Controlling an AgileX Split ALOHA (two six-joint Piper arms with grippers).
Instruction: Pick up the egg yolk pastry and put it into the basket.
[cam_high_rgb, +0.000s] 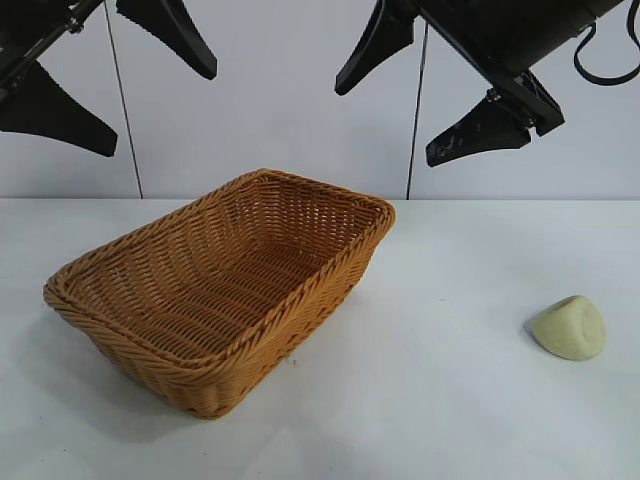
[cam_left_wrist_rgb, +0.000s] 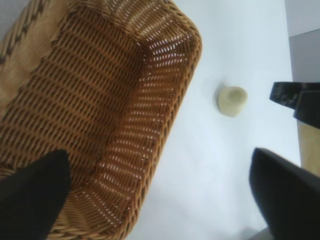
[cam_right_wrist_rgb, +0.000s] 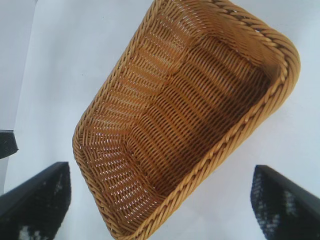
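The egg yolk pastry (cam_high_rgb: 570, 328) is a small pale yellowish dome lying on the white table at the right; it also shows in the left wrist view (cam_left_wrist_rgb: 232, 101). The orange-tan wicker basket (cam_high_rgb: 330, 270) stands empty left of centre, and shows in the left wrist view (cam_left_wrist_rgb: 170, 120) and the right wrist view (cam_right_wrist_rgb: 95, 165). My left gripper (cam_high_rgb: 125, 85) hangs open and empty high at the upper left. My right gripper (cam_high_rgb: 420, 95) hangs open and empty high at the upper right, above the gap between basket and pastry.
The white table (cam_high_rgb: 450, 400) runs to a pale back wall (cam_high_rgb: 280, 100) with dark vertical seams. A tan strip (cam_left_wrist_rgb: 307, 145) shows at the table's edge in the left wrist view.
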